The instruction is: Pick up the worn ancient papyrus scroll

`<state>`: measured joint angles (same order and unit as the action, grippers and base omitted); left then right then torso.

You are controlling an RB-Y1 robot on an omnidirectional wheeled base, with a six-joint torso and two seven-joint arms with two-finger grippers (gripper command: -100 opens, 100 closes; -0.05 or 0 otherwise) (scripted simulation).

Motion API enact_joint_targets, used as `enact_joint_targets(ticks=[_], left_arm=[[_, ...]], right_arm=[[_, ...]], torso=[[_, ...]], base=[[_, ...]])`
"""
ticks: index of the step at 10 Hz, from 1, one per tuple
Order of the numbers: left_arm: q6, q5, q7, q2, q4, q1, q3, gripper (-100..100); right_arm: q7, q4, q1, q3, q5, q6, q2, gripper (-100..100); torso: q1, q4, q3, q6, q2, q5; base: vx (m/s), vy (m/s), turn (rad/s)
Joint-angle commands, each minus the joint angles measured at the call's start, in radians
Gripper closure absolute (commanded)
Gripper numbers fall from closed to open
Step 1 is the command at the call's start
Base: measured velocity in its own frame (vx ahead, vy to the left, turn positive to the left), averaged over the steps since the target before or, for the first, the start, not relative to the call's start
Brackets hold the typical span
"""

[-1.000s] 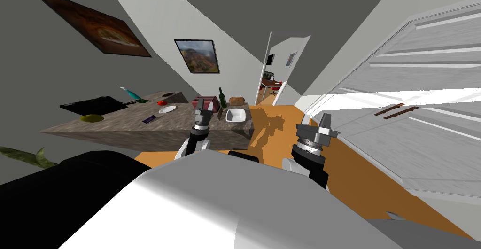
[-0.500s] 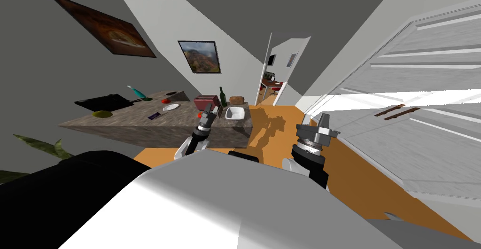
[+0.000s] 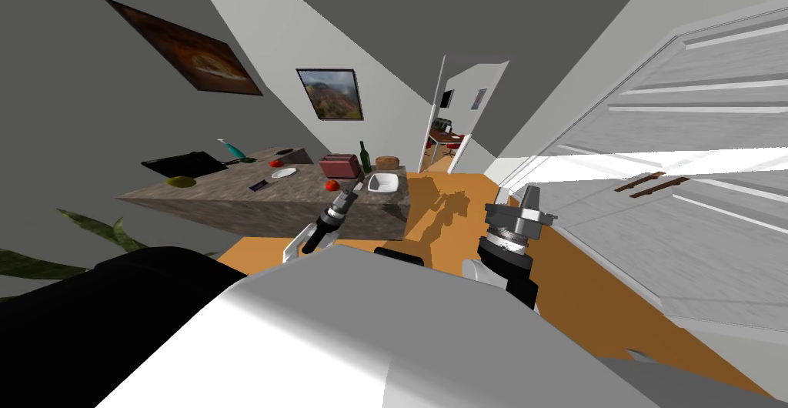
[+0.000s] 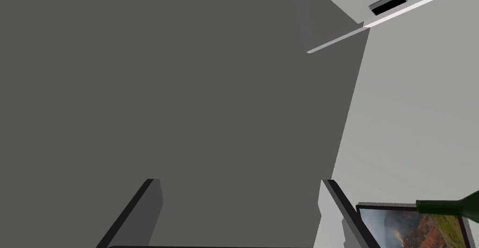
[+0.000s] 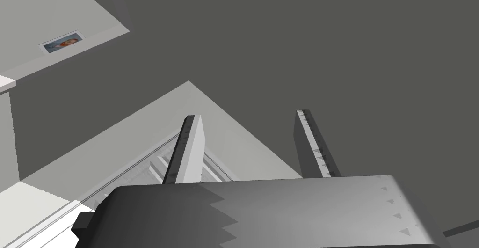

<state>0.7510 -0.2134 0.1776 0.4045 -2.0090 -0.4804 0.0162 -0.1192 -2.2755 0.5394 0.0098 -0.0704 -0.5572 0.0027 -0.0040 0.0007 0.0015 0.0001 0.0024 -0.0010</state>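
The best match for the scroll is a tan-brown roll at the far right end of the counter. It lies just right of a green bottle and just beyond a white bowl, though it is too small to identify for certain. Its long axis seems to run left to right, lying flat, and I cannot tell one end from the other.

The left gripper is released, with its fingers spread and nothing between them. It hangs over the counter's near right part, beside a red fruit and the bowl. The right gripper is raised to the right, well away from the counter, also spread and empty.

The main risk is the reach: the bottle stands close to the roll, so an approach from the left could tip it. Closing along the roll's length rather than across it would likely slip off.
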Motion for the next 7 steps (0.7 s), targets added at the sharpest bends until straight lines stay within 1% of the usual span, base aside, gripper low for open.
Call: enact_joint_targets(ticks=[1, 2, 3, 4, 5, 6, 7], left_arm=[[0.018, -0.028, 0.022, 0.050, 0.050, 0.009, -0.009, -100], [0.018, -0.028, 0.022, 0.064, 0.059, 0.009, -0.009, -100], [0.036, -0.053, 0.042, 0.101, 0.107, 0.012, -0.018, -100], [0.036, -0.053, 0.042, 0.114, 0.109, 0.012, -0.018, -100], [0.055, -0.078, 0.062, 0.152, 0.149, 0.016, -0.027, -100], [0.055, -0.078, 0.062, 0.165, 0.162, 0.016, -0.027, -100], [0.073, -0.103, 0.081, 0.205, 0.193, 0.019, -0.036, -100]], right_arm=[[0.000, 0.000, 0.000, 0.000, 0.000, 0.000, 0.000, 0], [0.000, 0.000, 0.000, 0.000, 0.000, 0.000, 0.000, 0], [0.000, 0.000, 0.000, 0.000, 0.000, 0.000, 0.000, 0], [0.000, 0.000, 0.000, 0.000, 0.000, 0.000, 0.000, 0], [0.000, 0.000, 0.000, 0.000, 0.000, 0.000, 0.000, 0], [0.000, 0.000, 0.000, 0.000, 0.000, 0.000, 0.000, 0], [0.000, 0.000, 0.000, 0.000, 0.000, 0.000, 0.000, 0]], torso=[[0.000, 0.000, 0.000, 0.000, 0.000, 0.000], [0.000, 0.000, 0.000, 0.000, 0.000, 0.000], [0.000, 0.000, 0.000, 0.000, 0.000, 0.000], [0.000, 0.000, 0.000, 0.000, 0.000, 0.000], [0.000, 0.000, 0.000, 0.000, 0.000, 0.000], [-0.001, 0.000, 0.000, 0.000, 0.000, 0.000], [0.000, 0.000, 0.000, 0.000, -0.001, 0.000]], base=[[-0.048, -0.057, 0.030], [-0.042, -0.053, 0.015], [-0.041, -0.071, 0.022], [-0.039, -0.068, 0.016], [-0.039, -0.076, 0.018], [-0.028, -0.067, 0.017], [-0.031, -0.082, 0.008]])
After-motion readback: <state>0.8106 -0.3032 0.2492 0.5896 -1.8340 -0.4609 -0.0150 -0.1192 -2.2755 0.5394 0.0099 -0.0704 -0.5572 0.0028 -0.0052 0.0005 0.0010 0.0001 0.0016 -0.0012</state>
